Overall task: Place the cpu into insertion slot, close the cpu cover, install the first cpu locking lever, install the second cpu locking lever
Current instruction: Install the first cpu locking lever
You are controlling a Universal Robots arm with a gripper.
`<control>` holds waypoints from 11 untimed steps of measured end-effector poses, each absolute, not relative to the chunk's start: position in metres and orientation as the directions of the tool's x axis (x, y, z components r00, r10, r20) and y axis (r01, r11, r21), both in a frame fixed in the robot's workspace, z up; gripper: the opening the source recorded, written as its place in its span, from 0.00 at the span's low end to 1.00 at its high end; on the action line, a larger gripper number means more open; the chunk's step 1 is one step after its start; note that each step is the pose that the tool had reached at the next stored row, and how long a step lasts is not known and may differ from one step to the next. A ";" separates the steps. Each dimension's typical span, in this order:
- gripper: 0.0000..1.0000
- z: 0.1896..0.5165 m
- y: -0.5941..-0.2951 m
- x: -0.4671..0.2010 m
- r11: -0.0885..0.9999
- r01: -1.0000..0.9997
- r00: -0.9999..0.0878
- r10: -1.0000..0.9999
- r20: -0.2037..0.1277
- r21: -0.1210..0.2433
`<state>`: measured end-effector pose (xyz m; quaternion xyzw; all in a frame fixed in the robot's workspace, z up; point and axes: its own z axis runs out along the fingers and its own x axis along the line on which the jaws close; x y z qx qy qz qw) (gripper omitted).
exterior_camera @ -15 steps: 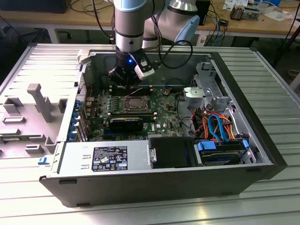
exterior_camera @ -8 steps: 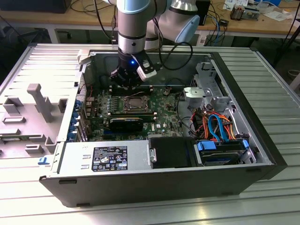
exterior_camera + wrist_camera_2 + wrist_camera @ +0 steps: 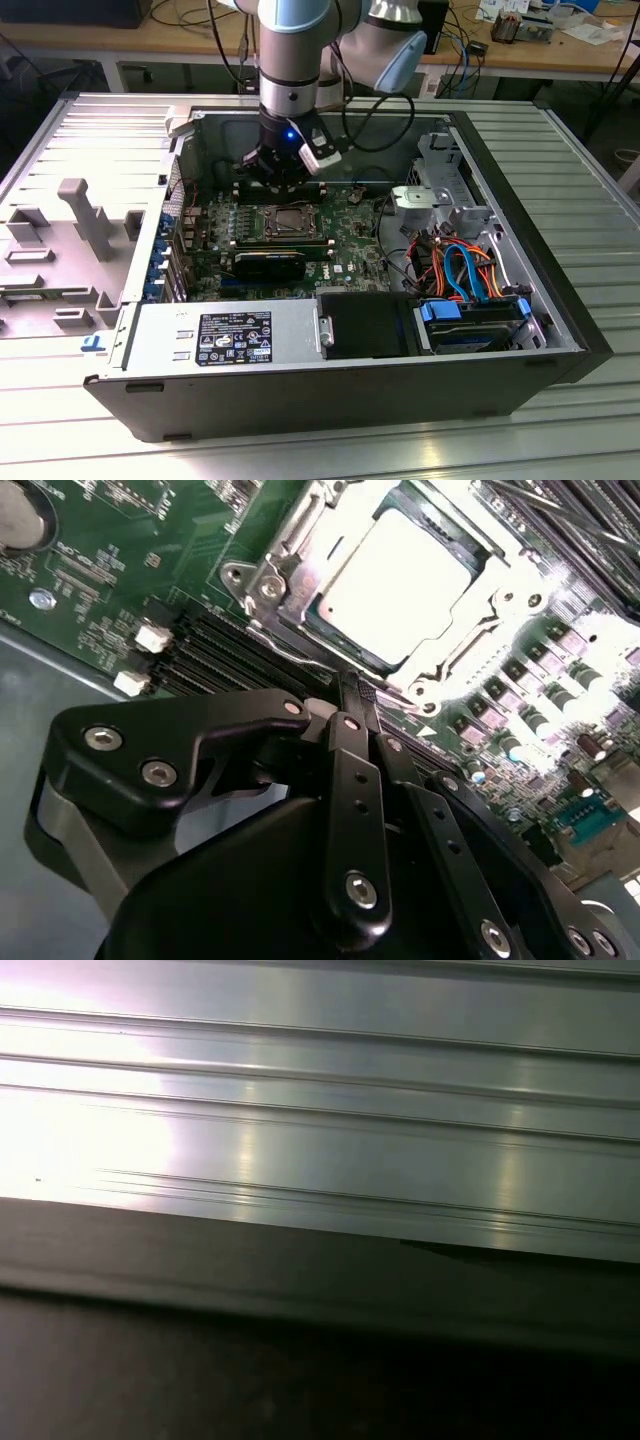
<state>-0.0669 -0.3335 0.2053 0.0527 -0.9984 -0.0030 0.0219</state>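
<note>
The cpu lay flat in the insertion slot on the green board, its silvery top facing up, with the cpu cover framing it. In the exterior view the arm stood upright inside the open computer case, its gripper pointing down just behind the socket. The second wrist view showed the jaws drawn together, holding nothing, their tips at the socket's edge. The first wrist view showed ribbed metal worktop.

cpu in insertion slot on board, gripper above its far edge
</note>
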 end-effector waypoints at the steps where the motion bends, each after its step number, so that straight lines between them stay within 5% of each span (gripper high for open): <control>1: 0.11 0.205 -0.333 -0.065 0.994 -0.105 -0.993 -0.106 0.044 0.008; 11: 0.11 0.204 -0.333 -0.056 0.994 -0.105 -0.993 -0.106 0.044 0.008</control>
